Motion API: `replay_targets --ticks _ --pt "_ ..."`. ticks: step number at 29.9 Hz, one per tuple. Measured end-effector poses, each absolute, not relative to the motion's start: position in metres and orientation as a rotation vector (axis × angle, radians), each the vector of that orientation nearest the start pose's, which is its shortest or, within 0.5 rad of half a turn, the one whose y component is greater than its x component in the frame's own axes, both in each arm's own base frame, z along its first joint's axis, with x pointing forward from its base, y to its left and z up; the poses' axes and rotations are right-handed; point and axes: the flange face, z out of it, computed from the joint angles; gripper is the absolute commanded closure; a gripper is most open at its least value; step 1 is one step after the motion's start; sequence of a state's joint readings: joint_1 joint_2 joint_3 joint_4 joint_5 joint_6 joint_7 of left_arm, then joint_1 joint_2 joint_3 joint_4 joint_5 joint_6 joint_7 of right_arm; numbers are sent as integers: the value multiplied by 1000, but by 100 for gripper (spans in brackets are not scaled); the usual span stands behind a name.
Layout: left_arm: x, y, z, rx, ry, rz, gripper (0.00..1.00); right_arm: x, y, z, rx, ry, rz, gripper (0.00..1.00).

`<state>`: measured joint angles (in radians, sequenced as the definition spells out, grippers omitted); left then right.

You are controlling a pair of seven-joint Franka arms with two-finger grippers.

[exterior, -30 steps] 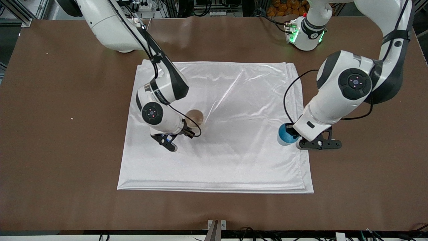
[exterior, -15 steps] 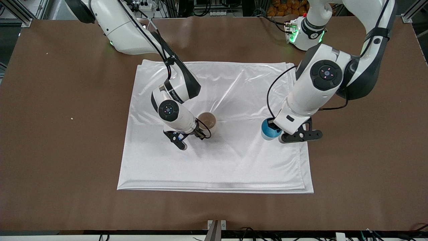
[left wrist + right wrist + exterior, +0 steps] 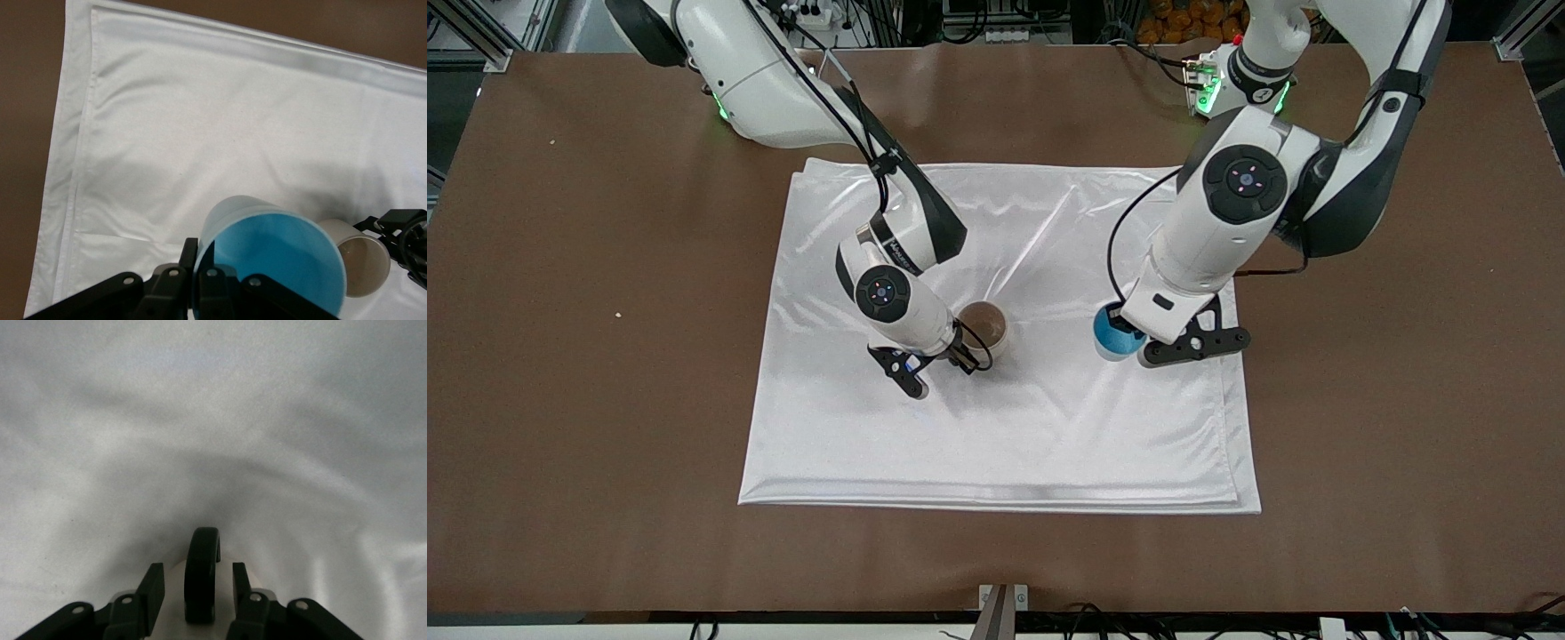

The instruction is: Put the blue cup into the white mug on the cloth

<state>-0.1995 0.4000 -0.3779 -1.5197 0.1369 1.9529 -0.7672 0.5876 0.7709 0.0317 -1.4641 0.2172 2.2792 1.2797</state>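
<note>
left gripper (image 3: 1129,342) clamped on cup (image 3: 1110,333) over cloth (image 3: 1049,427). right gripper (image 3: 192,595) at mug (image 3: 984,326), fingers (image 3: 152,587) apart beside its handle (image 3: 201,573).

1. A brown table (image 3: 560,373) carries everything.
2. A white cloth (image 3: 1049,444) lies flat across its middle, wrinkled, layered edges showing along the side toward the left arm's end.

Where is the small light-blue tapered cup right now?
In the front view, the light-blue cup is held in the left end effector over the shiny white cloth, beside the off-white mug.
</note>
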Motion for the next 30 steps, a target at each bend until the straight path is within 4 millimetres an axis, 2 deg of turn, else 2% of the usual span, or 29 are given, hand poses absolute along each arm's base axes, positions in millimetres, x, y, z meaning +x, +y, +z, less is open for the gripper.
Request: replay_targets --ticks 1,2,7,15,23,30 --pt "588 -336 449 -3179 -287 -60 100 591 421 228 -2749 1177 192 2" --pt "586 -341 448 -3178 -297 -57 100 592 421 228 -2748 1179 190 0" --pt "573 -365 440 -3177 -326 -40 100 597 414 230 -2770 1178 180 0" --pt "564 -395 424 -3199 -384 -47 100 602 390 231 -2958 1028 192 0" --pt "557 -426 405 -3250 -423 -83 100 615 358 245 -3030 904 248 0" --pt "543 -459 384 -3295 -388 -98 100 629 316 265 -3057 777 270 0"
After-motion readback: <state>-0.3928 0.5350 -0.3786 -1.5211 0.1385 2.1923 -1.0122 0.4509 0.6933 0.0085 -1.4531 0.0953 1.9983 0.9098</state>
